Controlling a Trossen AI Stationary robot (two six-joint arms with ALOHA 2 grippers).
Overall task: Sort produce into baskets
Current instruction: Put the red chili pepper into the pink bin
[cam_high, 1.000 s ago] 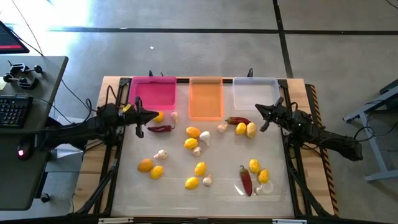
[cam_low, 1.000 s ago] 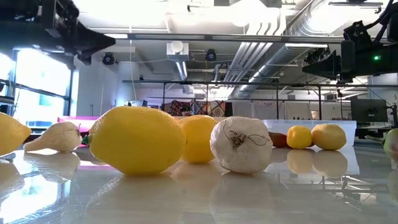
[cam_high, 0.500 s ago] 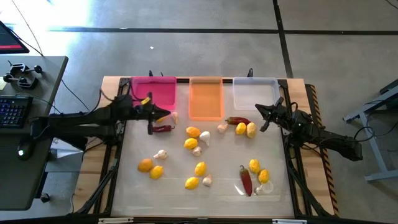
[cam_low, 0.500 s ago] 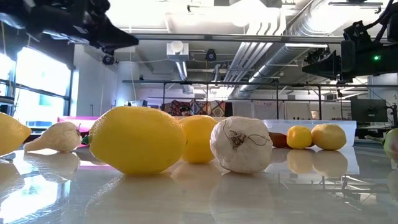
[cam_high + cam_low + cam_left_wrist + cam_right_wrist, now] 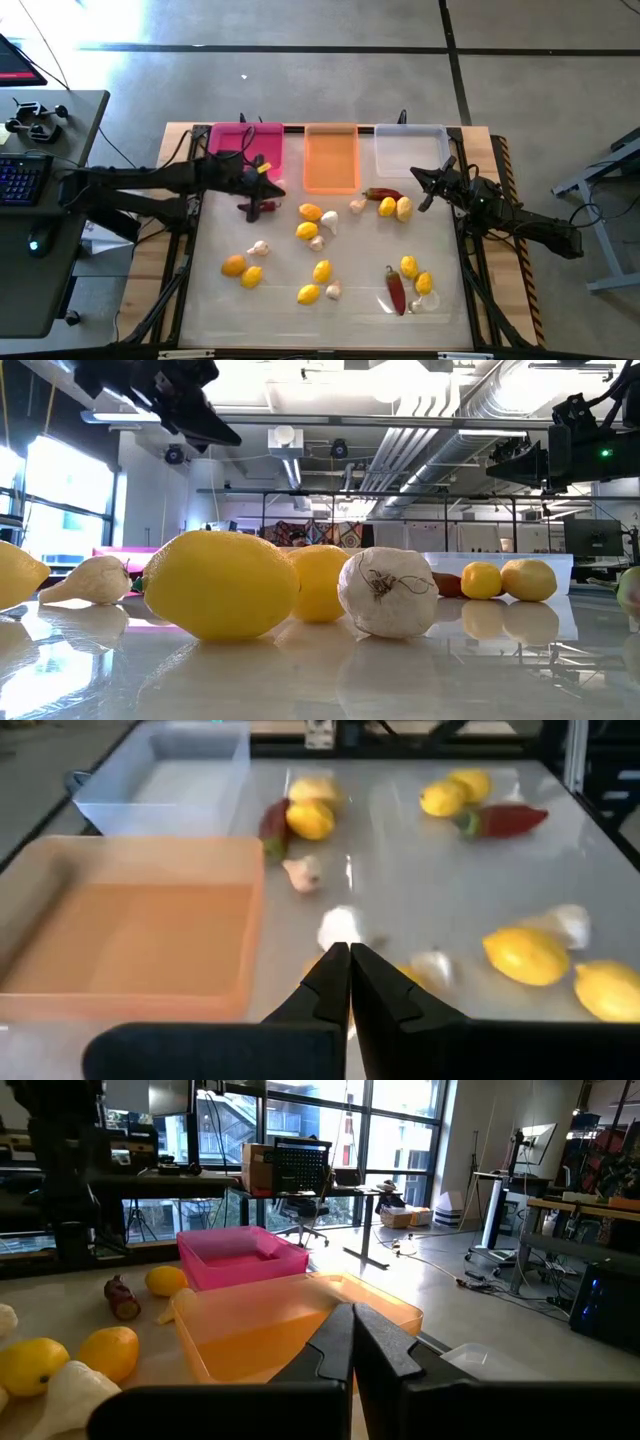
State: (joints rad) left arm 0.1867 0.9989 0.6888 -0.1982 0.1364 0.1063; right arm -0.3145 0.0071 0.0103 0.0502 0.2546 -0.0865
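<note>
- The high view shows the three baskets in a row along the far edge: pink basket (image 5: 247, 148), orange basket (image 5: 331, 156), clear basket (image 5: 409, 148), with the produce scattered on the table (image 5: 330, 320) nearer.
- Left gripper (image 5: 272, 190), near the pink basket: fingers pressed together, empty.
- Right gripper (image 5: 424, 195), near the clear basket: fingers likewise together, empty.

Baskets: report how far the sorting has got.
Done: nothing; the magenta-pink plastic basket, translucent orange basket and clear whitish basket all look empty. In hand: the left gripper, shut and empty, hovers near a dark red chili pepper; the right gripper waits shut. Left: every yellow lemon, chili and whitish garlic bulb lies on the table.
</note>
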